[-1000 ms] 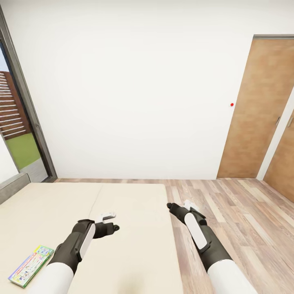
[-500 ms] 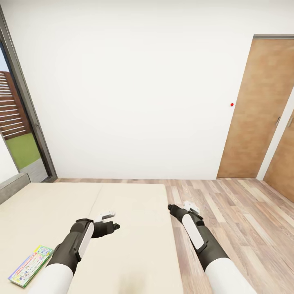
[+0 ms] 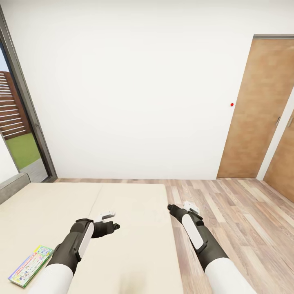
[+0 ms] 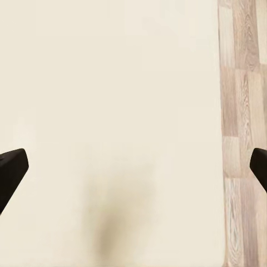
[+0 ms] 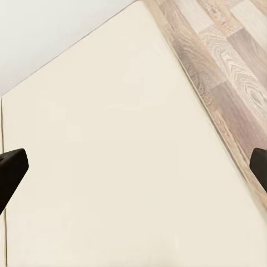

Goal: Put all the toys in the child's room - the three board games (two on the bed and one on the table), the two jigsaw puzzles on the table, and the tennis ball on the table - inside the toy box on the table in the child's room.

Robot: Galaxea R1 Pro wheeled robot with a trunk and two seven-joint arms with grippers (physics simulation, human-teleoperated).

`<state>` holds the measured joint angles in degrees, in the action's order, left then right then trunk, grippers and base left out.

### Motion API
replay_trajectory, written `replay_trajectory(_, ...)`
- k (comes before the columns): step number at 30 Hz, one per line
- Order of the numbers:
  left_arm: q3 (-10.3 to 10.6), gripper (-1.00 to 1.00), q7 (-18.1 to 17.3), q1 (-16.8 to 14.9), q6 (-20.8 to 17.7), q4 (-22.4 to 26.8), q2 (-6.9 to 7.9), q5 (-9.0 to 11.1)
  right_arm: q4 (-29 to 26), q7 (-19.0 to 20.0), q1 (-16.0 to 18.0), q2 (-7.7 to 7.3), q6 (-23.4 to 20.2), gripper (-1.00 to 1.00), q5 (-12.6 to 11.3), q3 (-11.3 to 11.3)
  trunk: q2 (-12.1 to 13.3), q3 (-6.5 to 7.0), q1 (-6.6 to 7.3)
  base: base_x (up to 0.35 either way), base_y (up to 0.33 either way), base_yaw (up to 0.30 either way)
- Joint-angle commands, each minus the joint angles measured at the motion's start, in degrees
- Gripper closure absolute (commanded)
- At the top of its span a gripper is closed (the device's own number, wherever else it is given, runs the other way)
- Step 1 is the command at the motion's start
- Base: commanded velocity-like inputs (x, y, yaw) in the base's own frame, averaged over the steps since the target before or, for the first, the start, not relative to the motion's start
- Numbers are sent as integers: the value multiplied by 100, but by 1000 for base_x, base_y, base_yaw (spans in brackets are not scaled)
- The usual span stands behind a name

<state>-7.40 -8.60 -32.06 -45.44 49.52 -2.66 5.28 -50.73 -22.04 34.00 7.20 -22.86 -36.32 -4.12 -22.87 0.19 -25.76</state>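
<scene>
My right arm [image 3: 195, 230] has pulled back a little. Both grippers, left [image 4: 133, 172] and right [image 5: 133, 172], are spread wide, holding nothing. One game [image 3: 31, 265] lies by the bed's [image 3: 134, 245] near left edge, not grabbed yet.

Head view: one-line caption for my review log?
Both arms hover over the bed; one board game lies beside the left arm.

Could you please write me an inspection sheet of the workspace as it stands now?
Surface: beige bed, bare but for one box.
Job's things: one board game flat on the bed, beside the left arm.
Clutter: nothing seen.
Grippers: left gripper open and empty above the bed; right gripper open and empty, by the bed's edge.
Cables: nothing seen.
Surroundings: white wall, wood floor, wooden door, window.
</scene>
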Motion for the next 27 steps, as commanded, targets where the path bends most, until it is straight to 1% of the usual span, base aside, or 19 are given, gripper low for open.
replay_trajectory(1,-26,-100,-1,-2,-35,4,-6,35,-8,-49,1,-2,-8,-100,-51,-14,-5,-3,-2,0,0,0)
replay_trajectory(12,-26,-100,-1,-2,-35,2,-6,35,-8,-50,1,1,-8,-100,-51,-13,-5,-3,-2,0,19,0)
replay_trajectory(27,-26,-100,-1,-2,-35,2,-6,35,-8,-48,1,1,-8,-100,-51,-15,-5,-3,-2,0,131,0)
